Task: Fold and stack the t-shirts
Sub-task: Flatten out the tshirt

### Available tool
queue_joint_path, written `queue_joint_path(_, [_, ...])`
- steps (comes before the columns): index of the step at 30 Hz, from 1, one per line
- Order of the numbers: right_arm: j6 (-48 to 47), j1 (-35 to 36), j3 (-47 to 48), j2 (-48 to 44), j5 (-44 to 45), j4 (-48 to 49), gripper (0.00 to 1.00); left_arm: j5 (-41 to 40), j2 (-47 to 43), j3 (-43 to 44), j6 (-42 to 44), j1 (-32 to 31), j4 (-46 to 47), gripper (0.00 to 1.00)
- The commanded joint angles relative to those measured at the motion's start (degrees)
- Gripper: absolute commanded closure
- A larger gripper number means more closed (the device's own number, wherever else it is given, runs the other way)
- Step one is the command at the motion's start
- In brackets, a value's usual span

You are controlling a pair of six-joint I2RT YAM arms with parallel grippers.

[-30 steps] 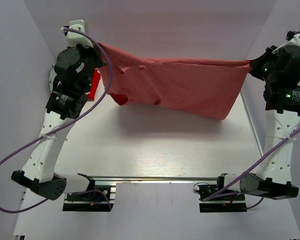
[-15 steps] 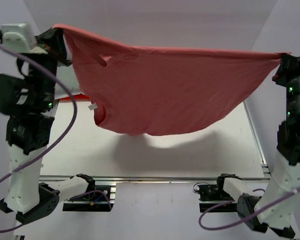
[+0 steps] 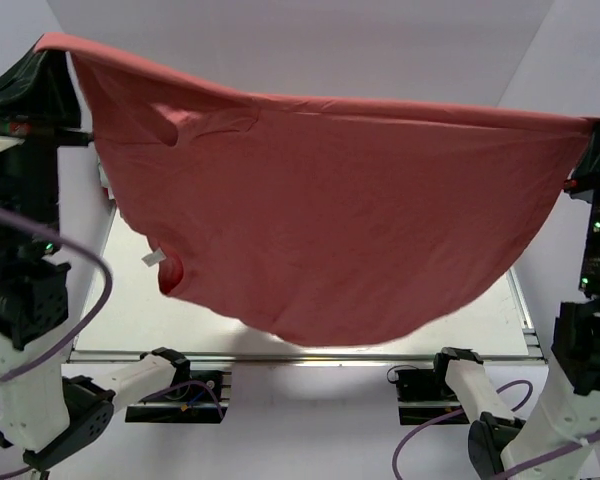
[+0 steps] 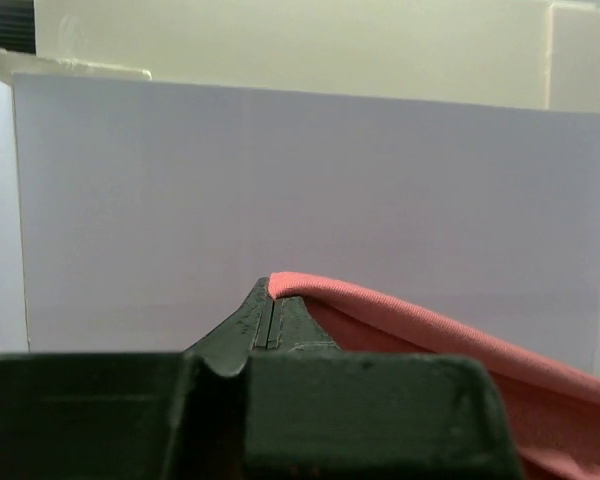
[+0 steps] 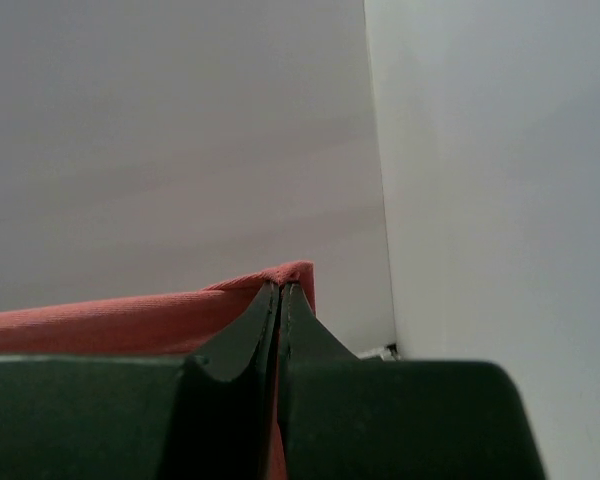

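The salmon-pink t-shirt (image 3: 330, 220) hangs stretched wide in the air between both arms, high above the table. Its round neck (image 3: 170, 272) with a white label hangs low at the left. My left gripper (image 3: 50, 50) is shut on the shirt's top left corner; the pinched cloth shows in the left wrist view (image 4: 310, 290) at my left gripper (image 4: 268, 290). My right gripper (image 3: 598, 128) is shut on the top right corner; the cloth edge shows in the right wrist view (image 5: 130, 318) at my right gripper (image 5: 280, 290). The grey and red shirts are hidden.
The white table (image 3: 130, 310) lies below, mostly covered from view by the hanging shirt. White walls stand at the back (image 3: 310, 50) and on both sides. The arm bases (image 3: 175, 385) sit at the near edge.
Both arms have lifted and pulled the shirt up and toward the camera, spreading it wider. The red thing seen at the left behind the left arm is now hidden.
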Motion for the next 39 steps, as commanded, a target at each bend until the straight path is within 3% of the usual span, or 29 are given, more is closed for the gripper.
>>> queue_joint_path(1, [-0.20, -0.36, -2.77, 4.22, 4.18, 2.29, 1.00, -5.96, 6.10, -0.32, 1.67, 0.07, 2.15, 1.00])
queue_joint_path(7, [3.48, -0.45, -13.91, 8.62, -0.89, 7.29, 1.00, -14.21, 15.86, -3.12, 1.67, 0.60, 4.07, 1.00])
queue_joint_path(10, [6.29, -0.36, -23.06, 10.91, -5.99, 12.29, 1.00, -21.77, 18.58, -11.81, 1.67, 1.13, 9.76, 1.00])
queue_joint_path(13, [8.23, -0.36, -30.89, 14.07, -11.70, 17.49, 1.00, -24.09, 21.66, -18.94, -0.52, 1.74, 11.64, 1.00])
queue_joint_path(19, [12.45, -0.36, -38.28, 27.51, -23.65, 27.42, 1.00, -24.88, 39.05, -17.11, -9.66, 5.08, 5.41, 1.00])
queue_joint_path(25, [12.11, -0.19, -29.09, 49.96, -29.11, 29.36, 1.00, -17.07, 58.89, -6.06, -11.69, 7.90, 3.91, 1.00])
queue_joint_path(27, [11.93, -0.18, -25.30, 56.56, -31.13, 29.45, 1.00, -14.44, 61.91, -5.50, -12.56, 8.68, 6.69, 1.00])
queue_joint_path(34, [11.75, 0.16, -12.81, 68.90, -28.52, 30.94, 1.00, -5.56, 68.85, -4.37, -15.73, 12.03, 16.37, 1.00])
queue_joint_path(39, [12.11, 0.16, -4.29, 75.06, -26.75, 30.59, 1.00, 0.16, 73.69, 0.90, -17.40, 13.17, 15.86, 1.00])
